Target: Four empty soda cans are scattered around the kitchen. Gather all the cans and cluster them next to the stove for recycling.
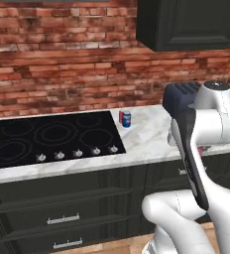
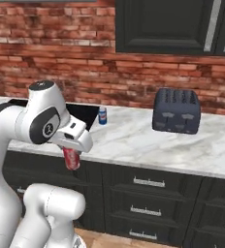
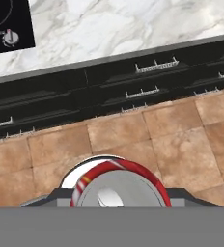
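In the left base view a blue soda can (image 1: 126, 118) stands upright on the marble table (image 1: 146, 139) just beside the right edge of the stove (image 1: 52, 136), with a red one behind it, so two cans look already delivered. In the right base view the claw (image 2: 72, 156) is closed around a red soda can (image 2: 71, 158), held out in front of the table edge over the cabinet drawers (image 2: 148, 193). The hand view looks down past that red can's silver top at the tile floor (image 3: 133, 135), so this is the carry step; next, I judge, the can must rise over the table and be set beside the blue one.
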